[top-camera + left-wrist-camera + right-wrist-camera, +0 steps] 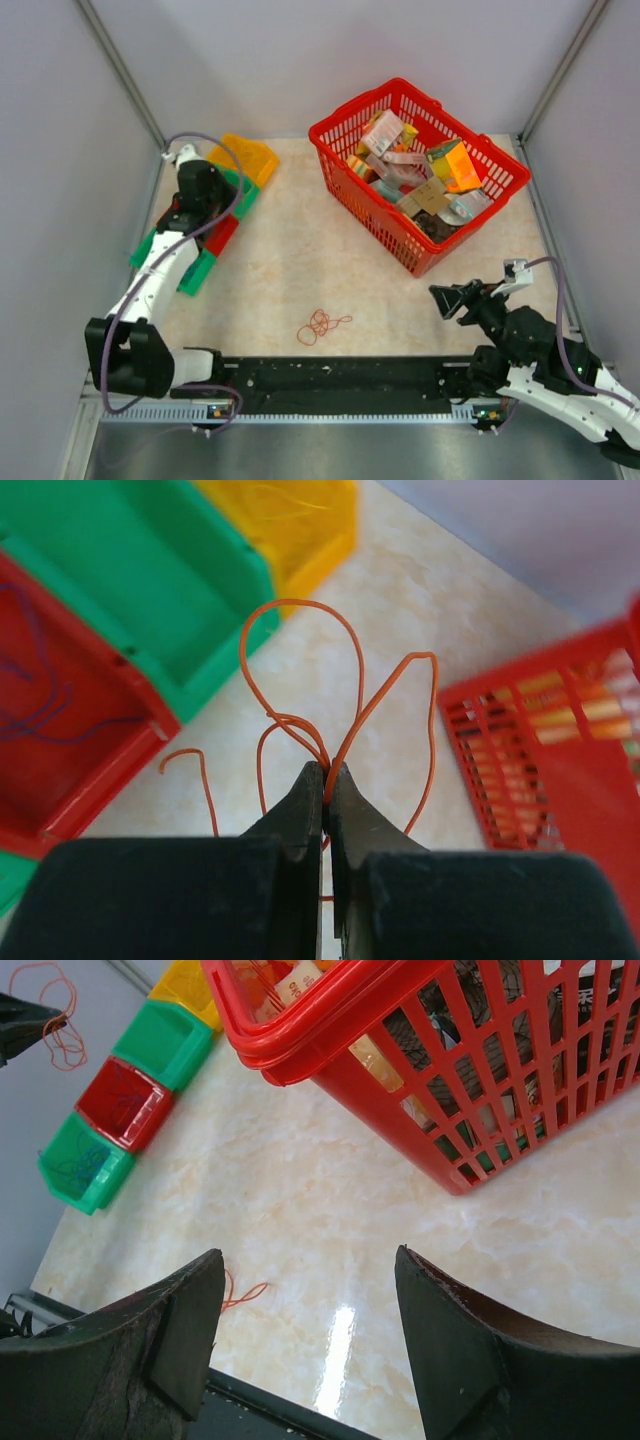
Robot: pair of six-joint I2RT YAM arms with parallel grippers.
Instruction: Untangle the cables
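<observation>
The left gripper [326,772] pinches a thin orange cable [300,602] above the coloured bins [250,595] at ten o'clock; the right gripper [308,1255] hangs released. Such wire seems light and springy, probably best held at a crossing.

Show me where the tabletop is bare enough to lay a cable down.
Widest bare patch of tabletop: between the row of bins and the red basket. A smaller one: between the orange cable tangle and the right gripper. Crowded: left edge at the bins, back right at the basket.
</observation>
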